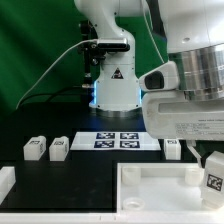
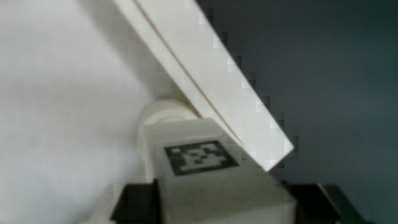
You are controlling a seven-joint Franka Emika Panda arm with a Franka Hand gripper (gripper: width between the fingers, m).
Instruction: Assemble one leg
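Observation:
In the exterior view my gripper (image 1: 211, 168) is at the right, above the right side of the large white panel (image 1: 150, 190), and is shut on a leg (image 1: 215, 182), a small white block with a marker tag. In the wrist view the leg (image 2: 199, 150) sits between my two black fingers (image 2: 146, 202), and its far end meets the panel's edge (image 2: 214, 80). The gripper (image 2: 226, 206) is closed on the leg's sides. Three other legs lie on the black table: two at the exterior view's left (image 1: 35, 148) (image 1: 59, 148) and one at the right (image 1: 172, 148).
The marker board (image 1: 120, 140) lies flat in front of the robot base (image 1: 113, 90). A white bracket (image 1: 6, 181) stands at the exterior view's left edge. A green backdrop is behind the table.

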